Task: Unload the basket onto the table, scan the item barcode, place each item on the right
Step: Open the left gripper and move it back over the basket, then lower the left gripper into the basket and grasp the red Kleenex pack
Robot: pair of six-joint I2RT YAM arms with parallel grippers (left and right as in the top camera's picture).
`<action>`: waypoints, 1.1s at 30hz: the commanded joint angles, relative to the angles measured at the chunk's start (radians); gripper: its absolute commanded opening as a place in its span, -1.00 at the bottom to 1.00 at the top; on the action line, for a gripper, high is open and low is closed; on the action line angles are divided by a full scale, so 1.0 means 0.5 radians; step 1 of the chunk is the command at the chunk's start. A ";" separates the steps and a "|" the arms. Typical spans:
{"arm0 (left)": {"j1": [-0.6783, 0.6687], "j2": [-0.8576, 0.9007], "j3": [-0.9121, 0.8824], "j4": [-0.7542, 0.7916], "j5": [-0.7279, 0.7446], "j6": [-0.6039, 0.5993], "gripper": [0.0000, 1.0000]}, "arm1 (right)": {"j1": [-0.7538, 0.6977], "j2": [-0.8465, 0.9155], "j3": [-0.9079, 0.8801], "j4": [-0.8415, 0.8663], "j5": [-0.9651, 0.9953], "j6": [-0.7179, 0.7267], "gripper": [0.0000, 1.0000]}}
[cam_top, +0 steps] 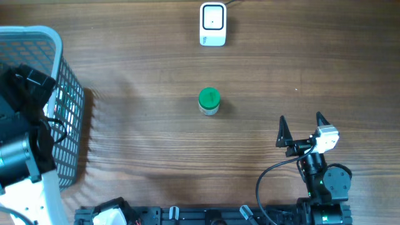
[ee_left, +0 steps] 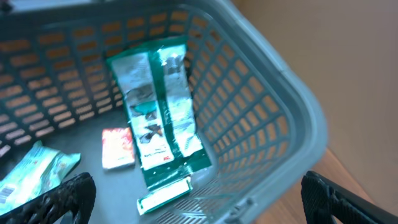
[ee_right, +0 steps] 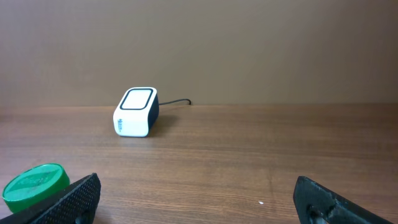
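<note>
So here's what we're looking at. The wooden table (cam_top: 137,144) has only a few things on it. A white scanner (cam_top: 212,24) sits at the far edge with its cable (ee_right: 177,101) trailing off behind it. A small jar with a green lid (cam_top: 209,101) stands upright near the middle, well apart from the scanner, with nothing between the two. A grey mesh basket (cam_top: 37,31) takes up the left side.

We can't say for sure which item is meant for scanning: the jar is out on the table and the rest is in the basket.

The right gripper (cam_top: 300,119) hangs over the near right of the table with its jaws spread wide and nothing between them. The jar is off to its left. The left gripper (ee_left: 199,202) hovers over the basket, jaws also wide apart and empty.

We can't read any labels. The packet print is blurred and the mark on the scanner's side is too tiny.

Only the left wrist view shows what's inside the basket: a long green-and-white packet (ee_left: 158,109) leaning against the basket wall, a small red packet (ee_left: 117,148) just beside it, a pale green packet (ee_left: 34,171) in the near corner, and a white strip (ee_left: 165,194) by the wall. From overhead, the arm hides most of that. The right wrist view catches most of the jar's lid, at lower left.
</note>
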 commanded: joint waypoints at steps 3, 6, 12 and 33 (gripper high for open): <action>0.102 0.062 0.021 -0.130 0.079 -0.136 1.00 | 0.011 -0.001 -0.002 0.011 -0.011 -0.018 0.98; 0.141 0.067 0.021 -0.232 0.143 -0.140 1.00 | 0.011 -0.001 -0.002 0.011 -0.011 -0.018 1.00; 0.156 0.079 0.020 -0.454 0.153 -0.139 1.00 | 0.011 -0.001 -0.002 0.011 -0.011 -0.018 0.99; 0.807 0.883 0.020 -0.254 0.470 -0.228 1.00 | 0.011 -0.001 -0.002 0.011 -0.011 -0.018 0.99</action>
